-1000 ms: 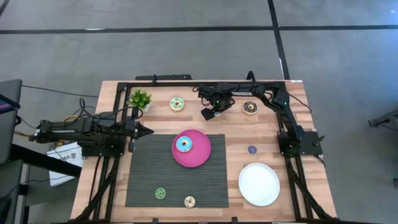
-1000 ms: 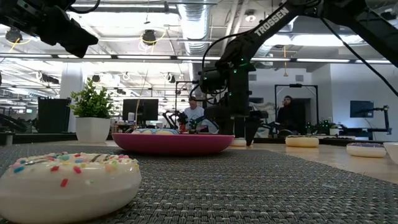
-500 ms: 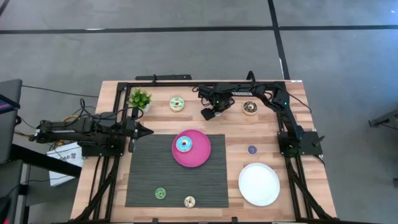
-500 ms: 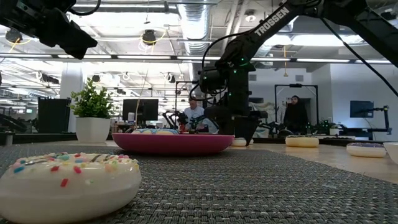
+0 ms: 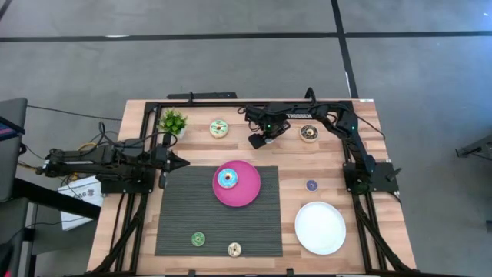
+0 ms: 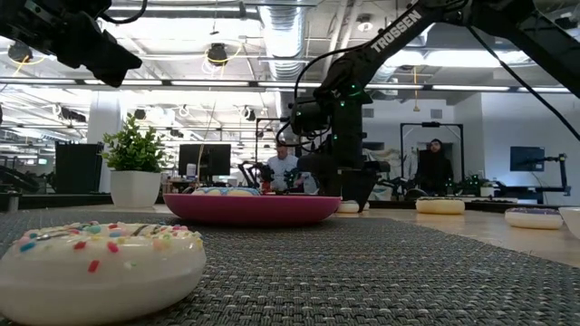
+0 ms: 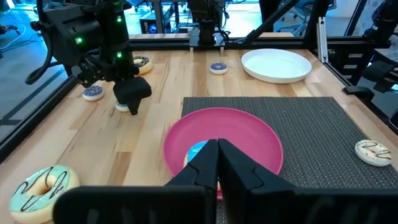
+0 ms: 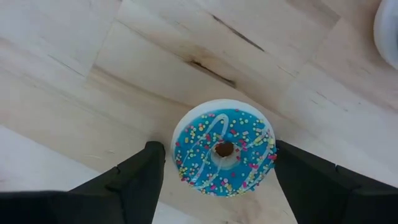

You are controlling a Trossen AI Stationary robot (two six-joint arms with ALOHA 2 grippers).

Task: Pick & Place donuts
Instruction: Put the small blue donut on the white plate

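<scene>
The step in hand looks like the grasp: the right gripper stands low over a blue sprinkled donut on the bare wood behind the pink plate. Its jaws are wide, one finger on each side of the donut, not yet touching. The next move should be to close on it and lift it. The pink plate already holds one blue donut; the white plate holds nothing. The left gripper waits with jaws closed near the mat's edge
</scene>
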